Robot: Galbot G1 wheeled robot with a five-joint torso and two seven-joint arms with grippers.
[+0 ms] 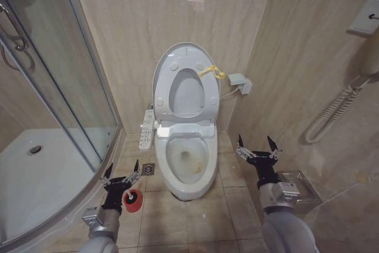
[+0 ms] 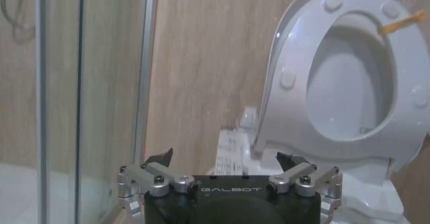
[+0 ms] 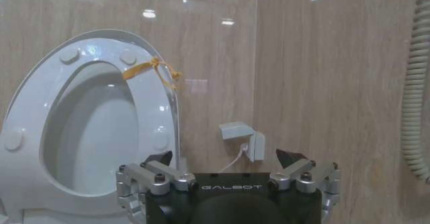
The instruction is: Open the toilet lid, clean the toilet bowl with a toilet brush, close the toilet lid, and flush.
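Observation:
The toilet lid stands upright against the back wall, with the ring seat raised in front of it and a yellow strap at its edge. Below, the toilet bowl lies uncovered, yellowish inside, its button panel on its left side. The toilet brush's red holder stands on the floor left of the bowl, dark on top; a white handle rises from it toward my left gripper. My left gripper hangs open just above and behind the holder. My right gripper is open, right of the bowl. Both wrist views face the raised lid.
A curved glass shower enclosure and its white tray fill the left. A floor drain lies beside the bowl. A metal box and a coiled cord sit along the right wall; a small wall box is behind the toilet.

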